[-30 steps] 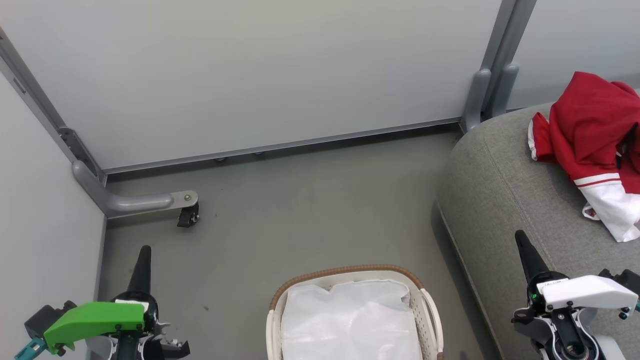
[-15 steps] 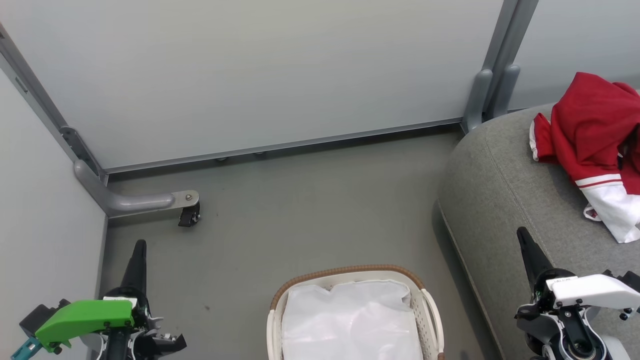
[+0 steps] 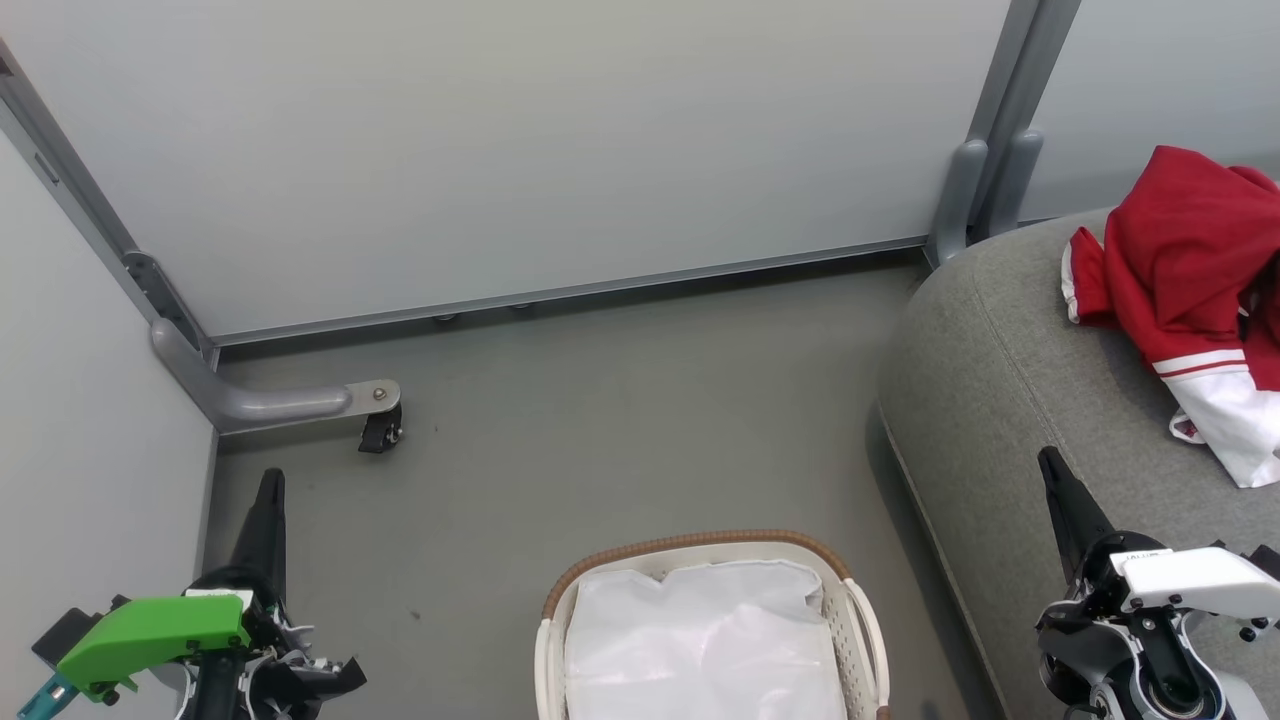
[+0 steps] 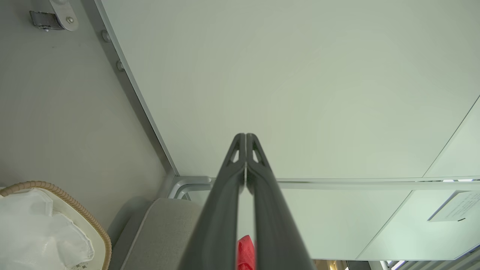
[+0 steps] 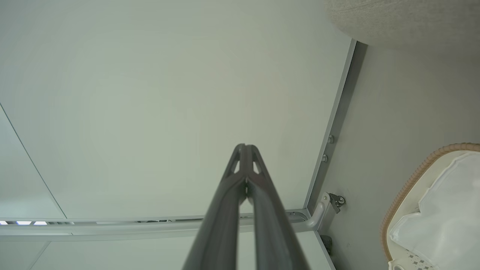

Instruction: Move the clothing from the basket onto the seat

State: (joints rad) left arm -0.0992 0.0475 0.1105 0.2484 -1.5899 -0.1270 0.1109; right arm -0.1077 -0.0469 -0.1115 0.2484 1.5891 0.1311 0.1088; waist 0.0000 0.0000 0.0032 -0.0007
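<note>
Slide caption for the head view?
Red-and-white fabric garments lie on the grey upholstered sofa beside the white perforated plastic basket; left tool and right tool shut.

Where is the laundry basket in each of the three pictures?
Head view: the basket sits at the bottom middle, cut off by the bottom edge.
Left wrist view: the basket is in the lower left corner.
Right wrist view: the basket is low at the right edge.
Shared landmark: the small black caster wheel is in all three views.
</note>
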